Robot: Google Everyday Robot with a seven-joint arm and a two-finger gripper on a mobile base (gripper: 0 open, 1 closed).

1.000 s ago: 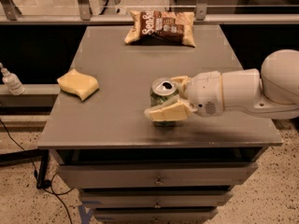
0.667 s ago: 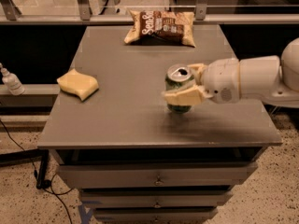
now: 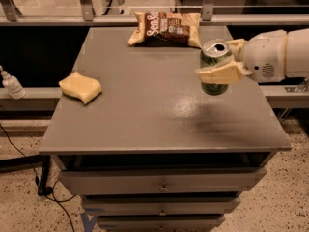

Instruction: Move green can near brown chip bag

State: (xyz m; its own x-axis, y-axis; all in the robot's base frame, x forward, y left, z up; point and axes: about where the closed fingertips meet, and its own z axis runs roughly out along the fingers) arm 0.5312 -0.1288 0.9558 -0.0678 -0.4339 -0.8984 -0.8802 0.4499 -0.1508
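Facing the viewer below the table's (image 3: 145, 115) near edge, a stack of drawers (image 3: 161, 187) is showing small central knobs. A dark cable (image 3: 24, 158) is trailing across the speckled floor under the table's near-left corner.

On the table's left side, a yellow sponge (image 3: 80, 86) is lying flat, well apart from everything else. Off the table's left edge, a small clear bottle (image 3: 10, 83) is standing on a lower ledge.

Above the table's right side, the gripper (image 3: 219, 62) is pinching the green can (image 3: 212, 57). One tan finger (image 3: 217, 75) is crossing the can's near face, and the other is pressing against its far side. The can is hanging roughly upright, clear of the table, with its silver top and dark opening turned upward. A soft shadow (image 3: 212, 122) is falling on the table directly beneath it. The white arm (image 3: 275, 54) is reaching in from beyond the table's right edge.

At the table's far edge, about midway along it, the brown chip bag (image 3: 166, 28) is lying flat, with dark script lettering on its tan left end and a brown middle. The can is hovering nearer the table's front than the bag and to the bag's right, near it but not touching.

Beyond the table's far edge, a metal rail (image 3: 145, 19) with upright posts is running across the view.
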